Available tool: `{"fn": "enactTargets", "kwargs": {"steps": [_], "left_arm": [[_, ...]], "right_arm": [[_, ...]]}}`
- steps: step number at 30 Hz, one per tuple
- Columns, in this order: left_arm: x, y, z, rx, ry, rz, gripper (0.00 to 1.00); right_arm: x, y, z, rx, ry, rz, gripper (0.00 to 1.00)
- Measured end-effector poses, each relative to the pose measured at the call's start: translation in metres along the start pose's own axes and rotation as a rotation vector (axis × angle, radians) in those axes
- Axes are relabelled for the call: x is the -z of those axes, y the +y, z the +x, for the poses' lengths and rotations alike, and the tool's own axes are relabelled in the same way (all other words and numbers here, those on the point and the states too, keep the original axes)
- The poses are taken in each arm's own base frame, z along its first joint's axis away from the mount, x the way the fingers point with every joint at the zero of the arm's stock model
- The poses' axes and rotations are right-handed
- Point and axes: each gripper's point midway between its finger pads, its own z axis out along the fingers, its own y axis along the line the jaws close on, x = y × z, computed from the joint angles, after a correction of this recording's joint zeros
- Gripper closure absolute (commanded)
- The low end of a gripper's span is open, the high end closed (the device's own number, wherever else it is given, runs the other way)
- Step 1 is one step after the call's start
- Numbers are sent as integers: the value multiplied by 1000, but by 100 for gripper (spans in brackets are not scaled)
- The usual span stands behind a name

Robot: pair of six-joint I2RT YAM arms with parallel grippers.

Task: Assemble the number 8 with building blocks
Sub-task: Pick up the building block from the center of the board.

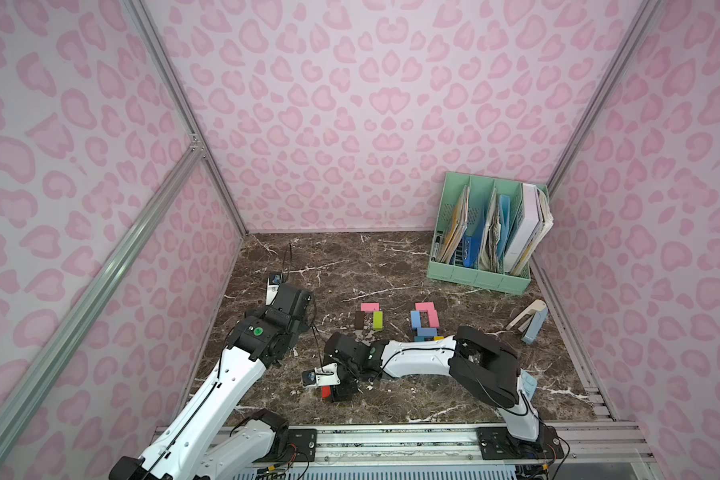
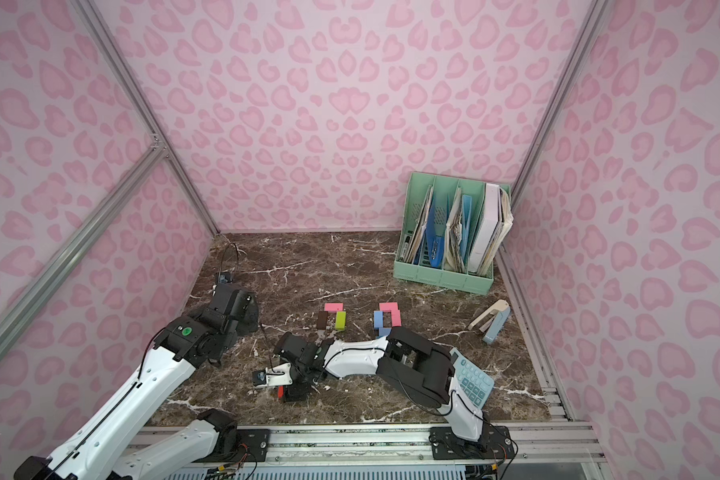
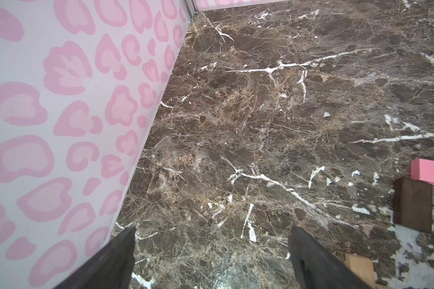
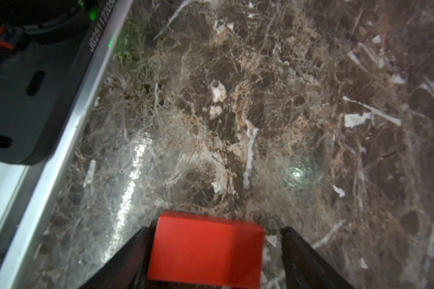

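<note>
Straddling red block point(image 4: 206, 250) on table point(image 4: 261, 100), right gripper point(image 4: 216, 229) jaws unclamped, gap on one side. Left gripper point(image 3: 214, 229) jaws spread wide, empty, well apart from red block.

Printed in white on the black plate beside the silver rail point(image 4: 99, 35) at the worktop's near edge, in the right wrist view: "JG25112", further digits unclear. On the calculator point(image 2: 472, 380), near right: key markings too small to read.
</note>
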Motion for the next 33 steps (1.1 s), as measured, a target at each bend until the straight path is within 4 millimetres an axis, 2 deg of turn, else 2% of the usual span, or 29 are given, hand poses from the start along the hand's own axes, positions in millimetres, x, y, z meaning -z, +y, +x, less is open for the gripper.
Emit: {"fn": "enactTargets", "kwargs": {"steps": [12,22,27,29,33], "left_arm": [[0,0,0,0,-1,-2,1],[0,3,-1,2,-6,-12,2],[3,7,-3,10,-23,-24,1],[4,9,-3,14,-30,-28,2],[5,11,-4,17,-37,-35,2]], "right_arm": [[-4,1,0,-31,19,-5,43],[6,8,5,-94,-27,19,52],[29,-2,-8,-203,-124,88,55],[44,-13,-14,-270,-179,142,56],[77,-35,-13,-444,-249,275,58]]}}
